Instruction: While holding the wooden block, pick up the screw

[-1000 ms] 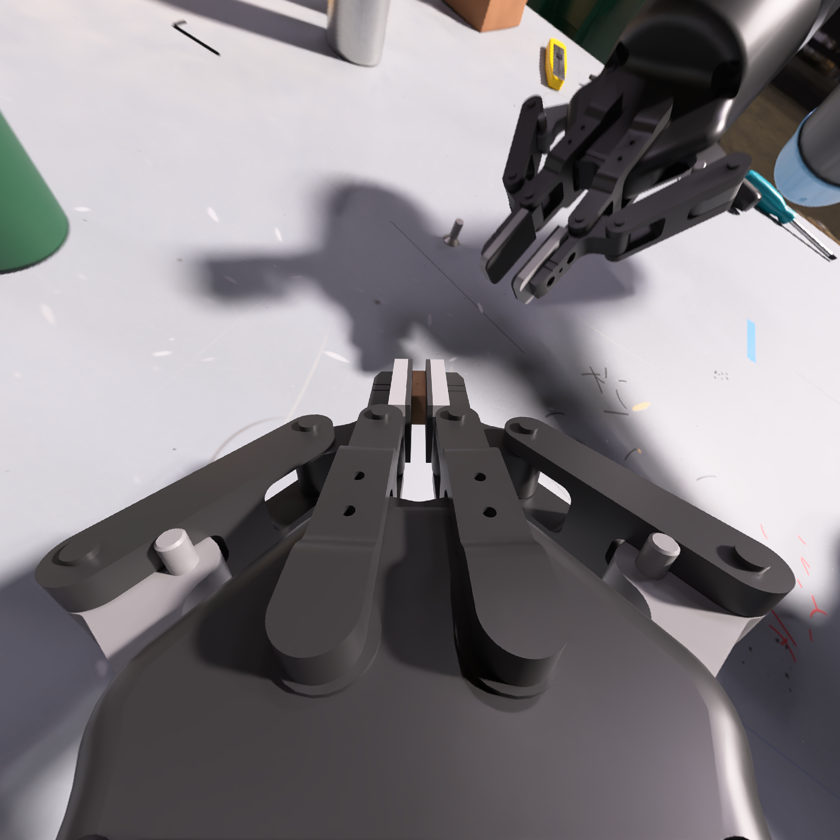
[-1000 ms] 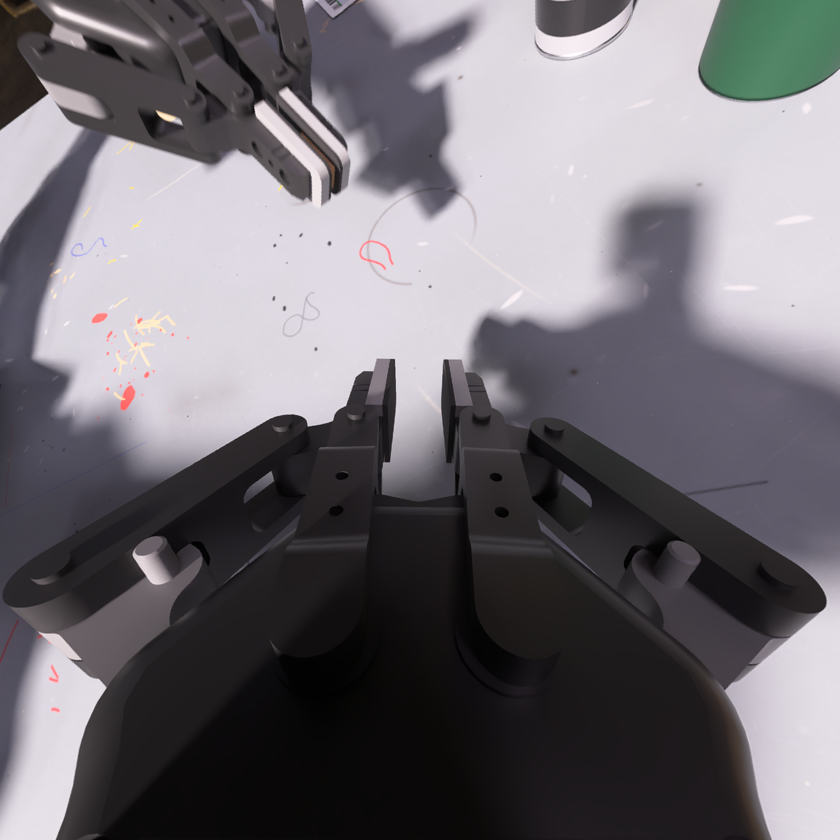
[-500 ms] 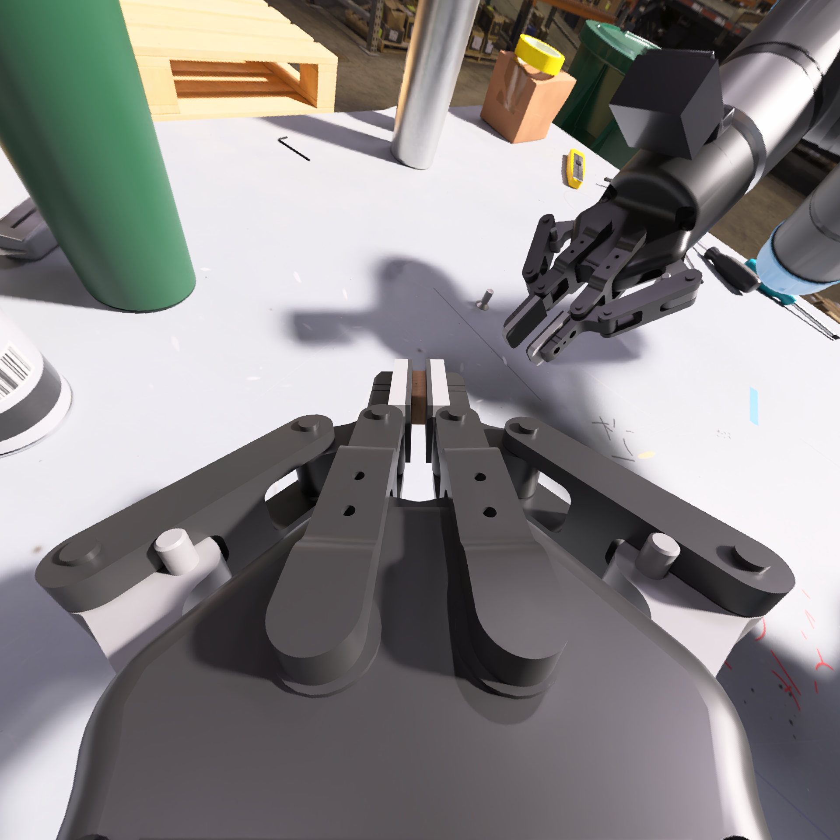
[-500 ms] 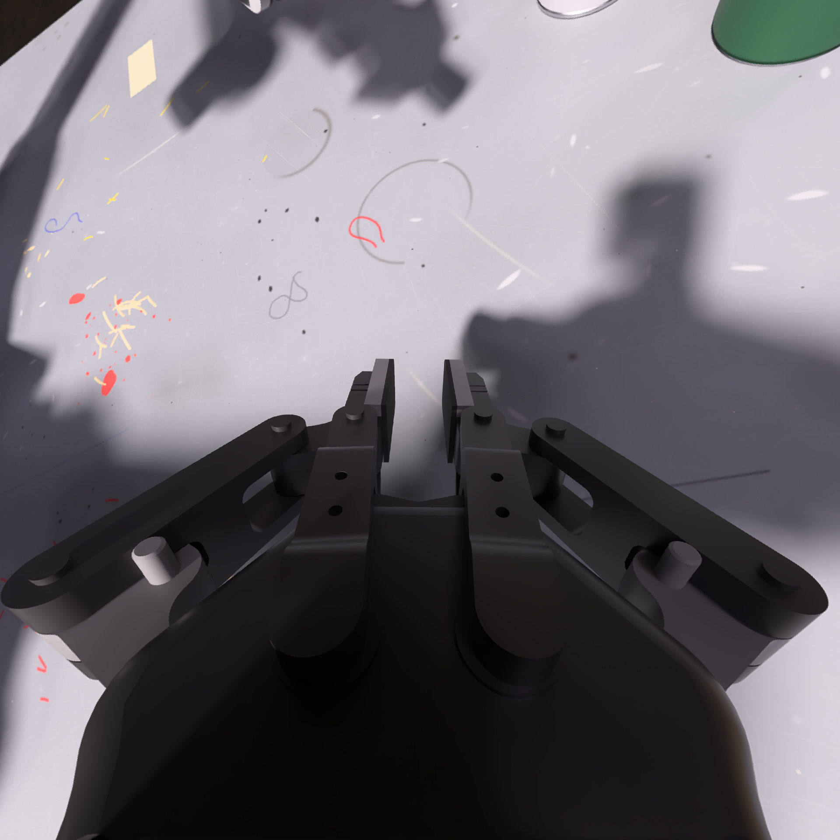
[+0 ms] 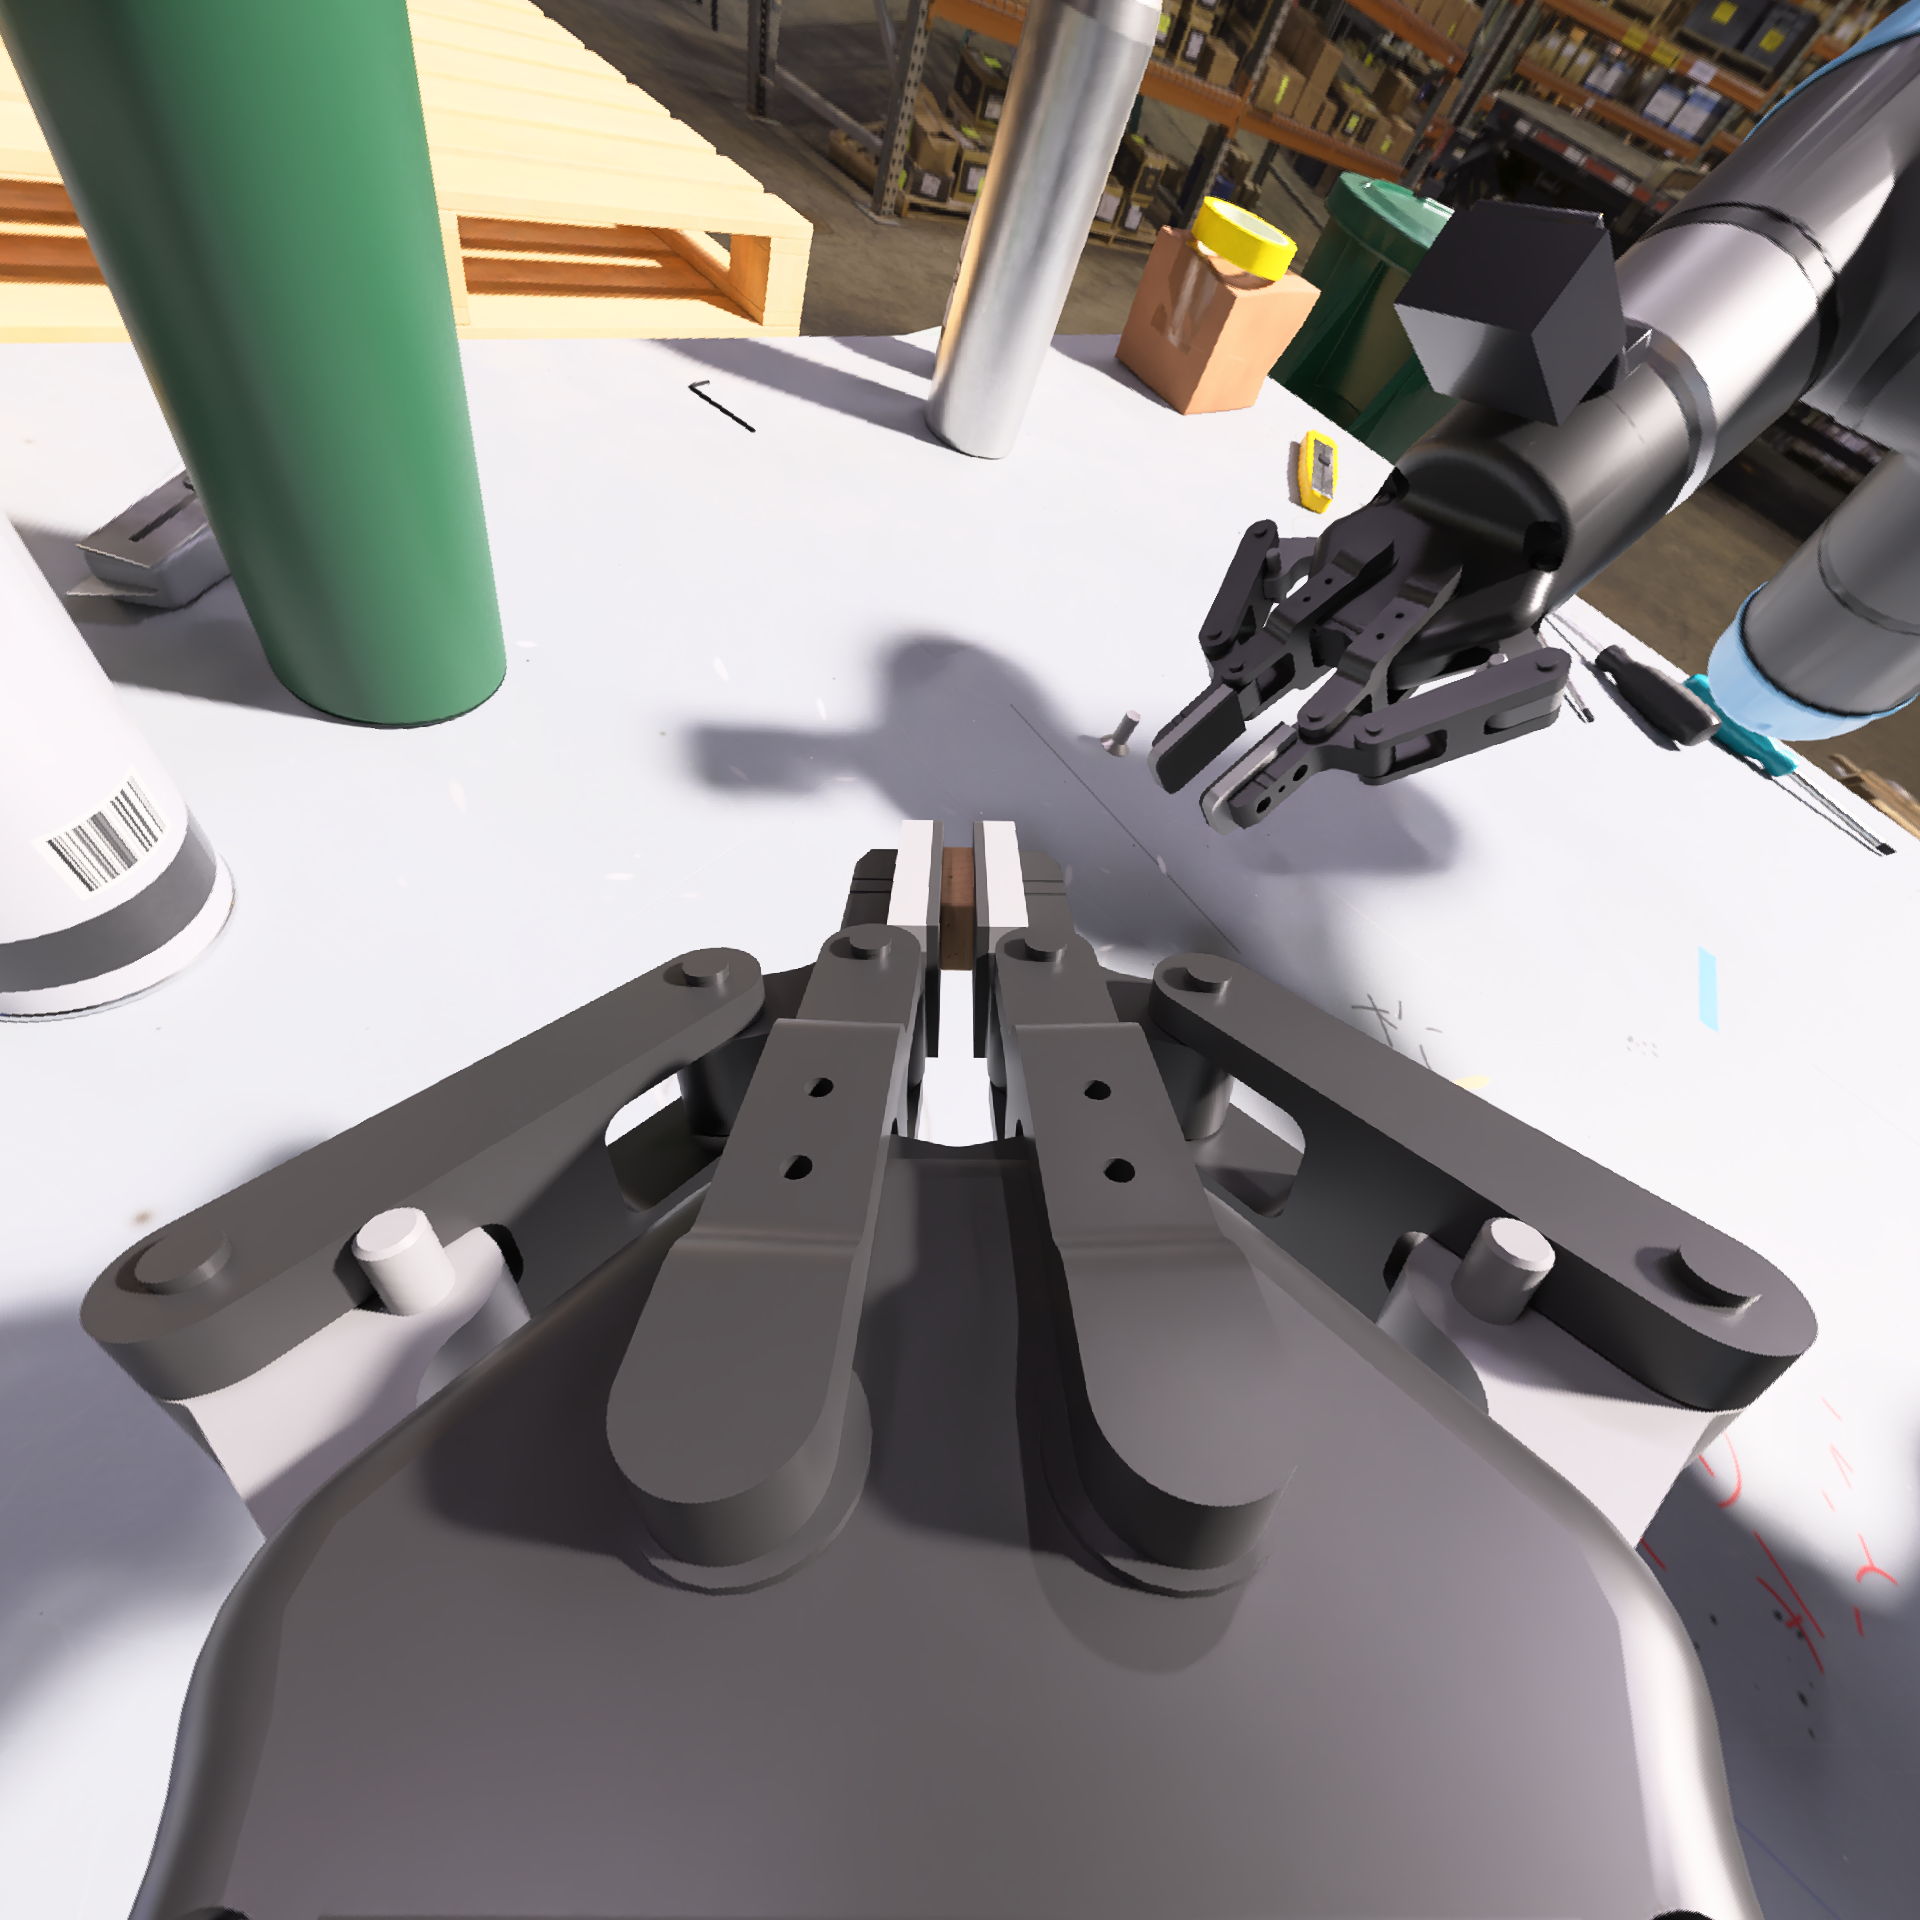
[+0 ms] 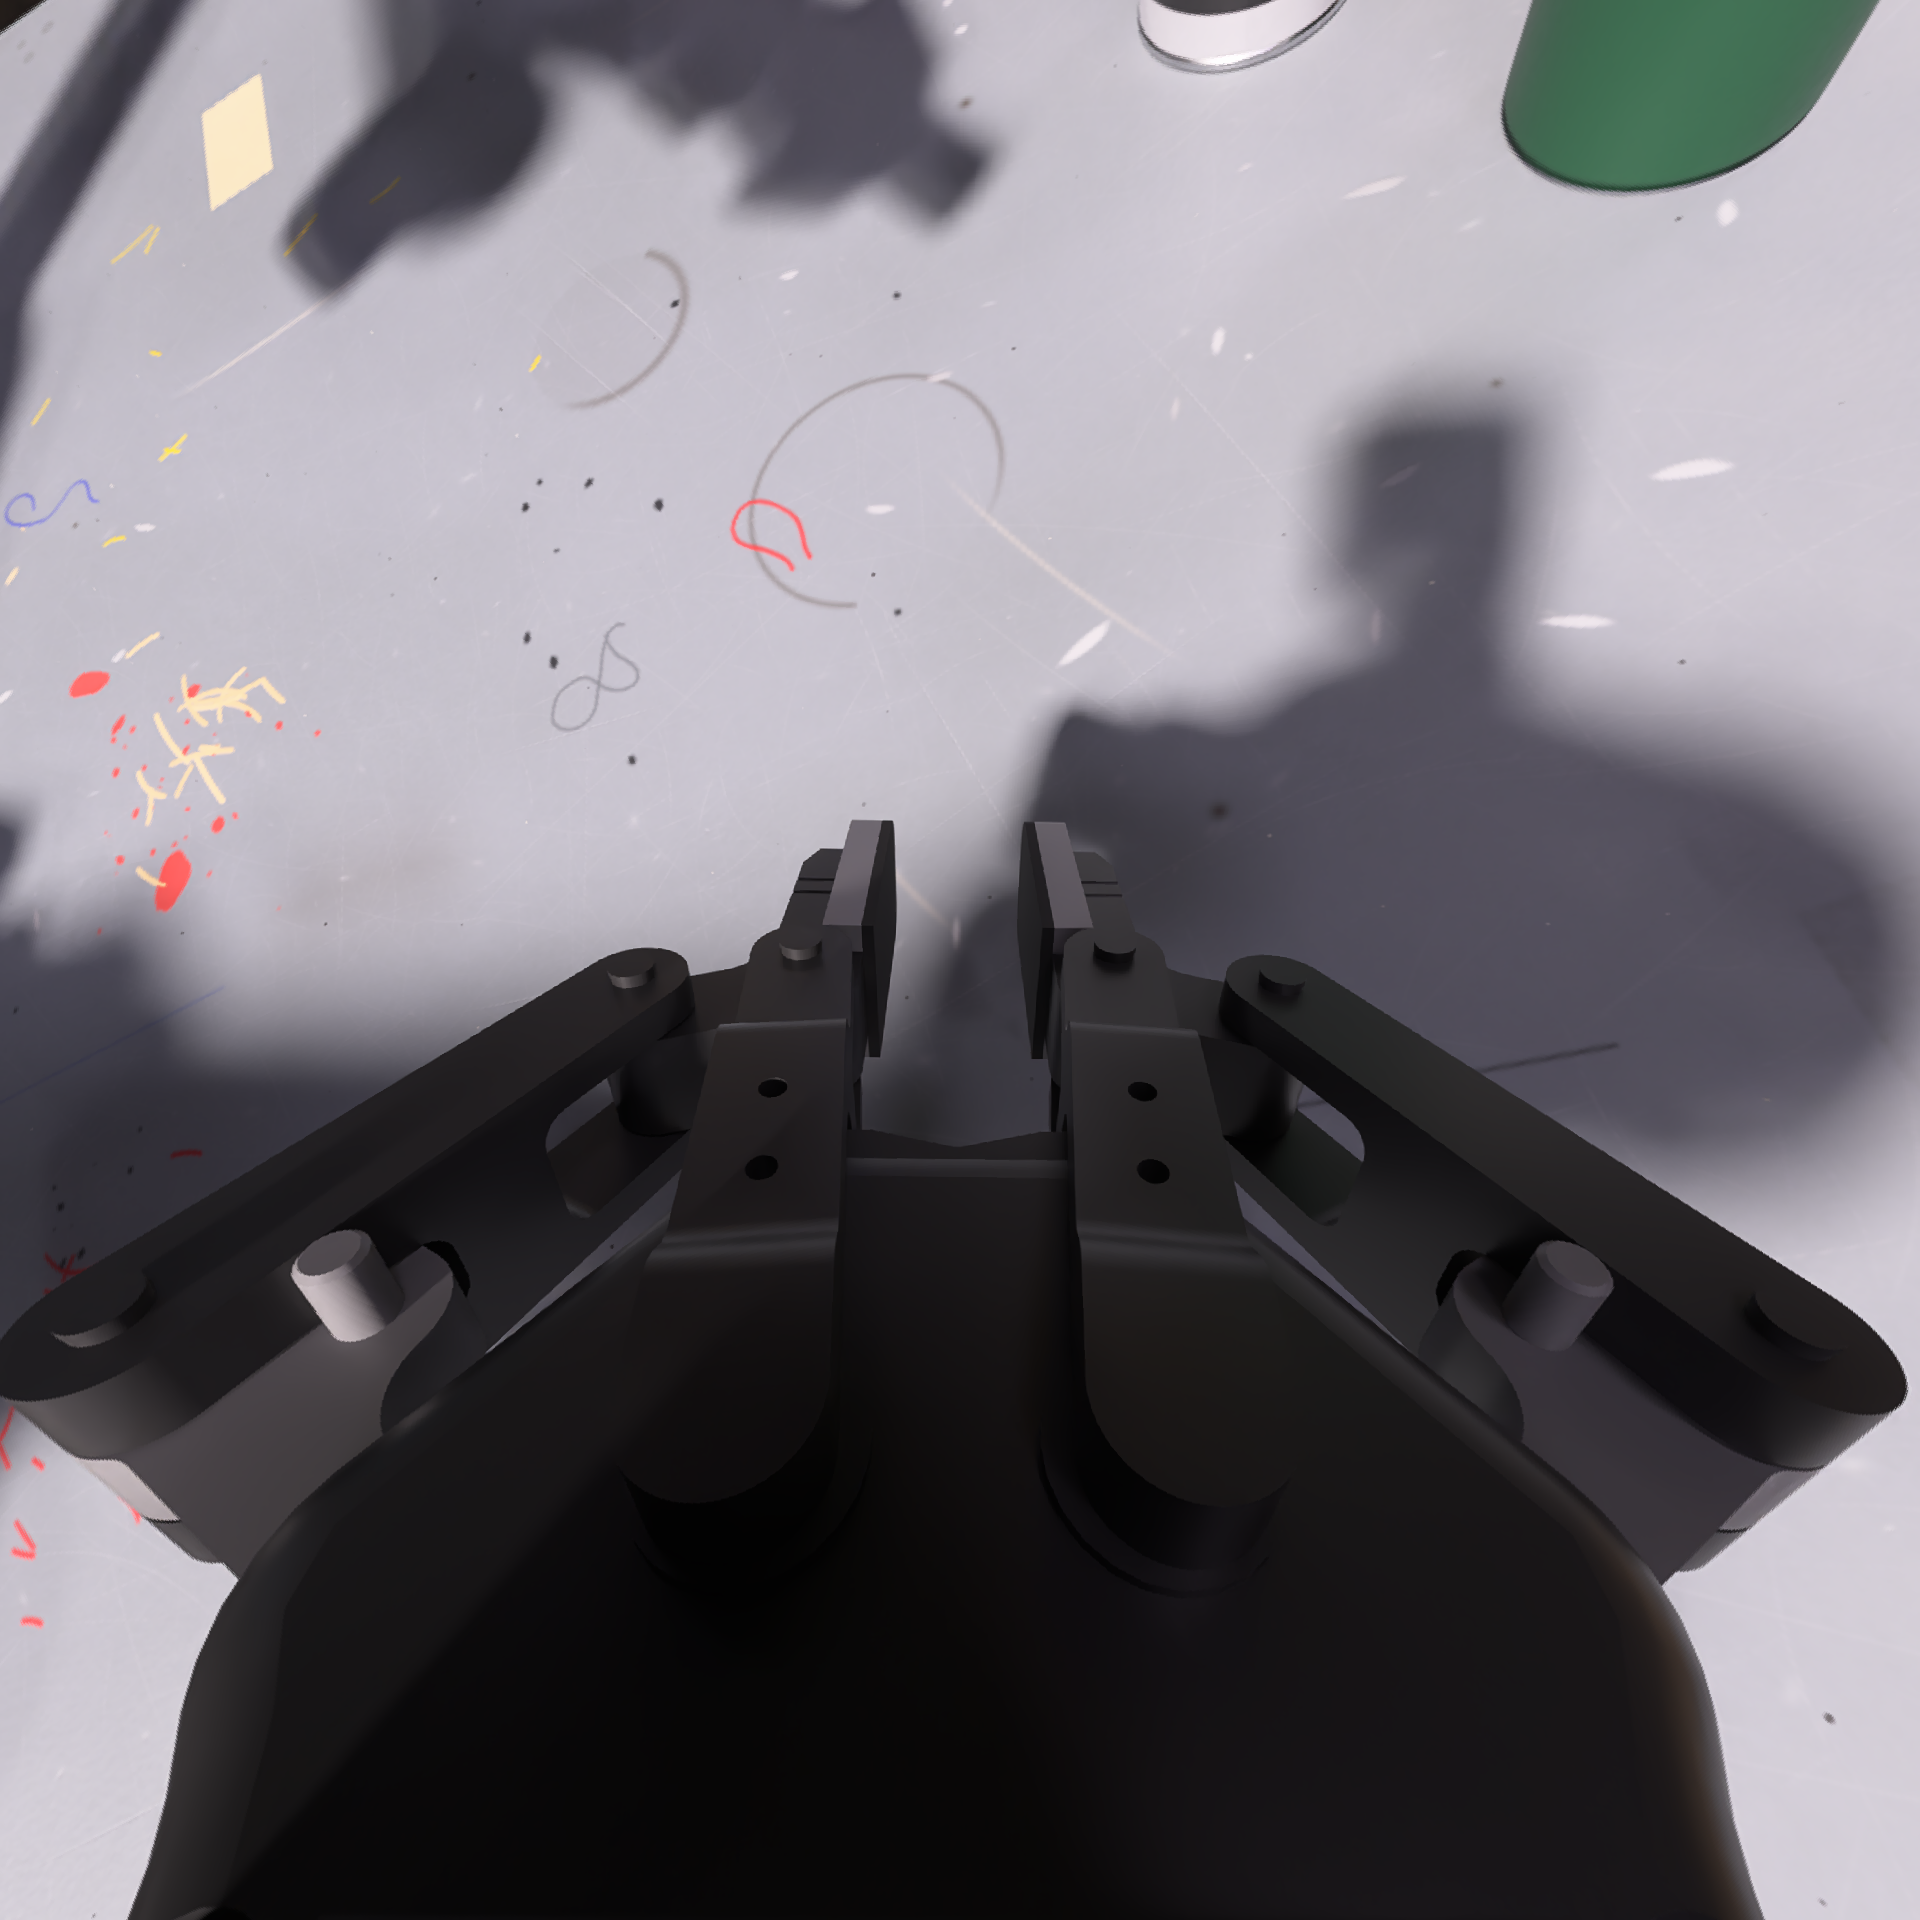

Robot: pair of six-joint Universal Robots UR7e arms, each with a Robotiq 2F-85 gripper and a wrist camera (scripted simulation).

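Note:
My left gripper point(image 5: 958, 868) is shut on a small brown wooden block point(image 5: 957, 902) and holds it above the white table. A small grey screw point(image 5: 1120, 730) stands head down on the table ahead and to the right. My right gripper point(image 5: 1205, 774) hovers just to the right of the screw, jaws a little apart and empty, apart from it. In the right wrist view the right gripper point(image 6: 956, 873) is open with nothing between its fingers, above the table in shadow. The screw does not show in that view.
A green cylinder point(image 5: 281, 343) and a white cone-shaped base point(image 5: 73, 831) stand at left, a silver cylinder point(image 5: 1029, 208) at the back, a brown box point(image 5: 1205, 322) beyond it. A yellow tool point(image 5: 1317, 470), a hex key point(image 5: 721, 405) and a screwdriver point(image 5: 1683, 717) lie on the table.
My left gripper has risen and tilted up with the block, so more of the far table shows. It left the right wrist view. The right gripper stays open beside the screw.

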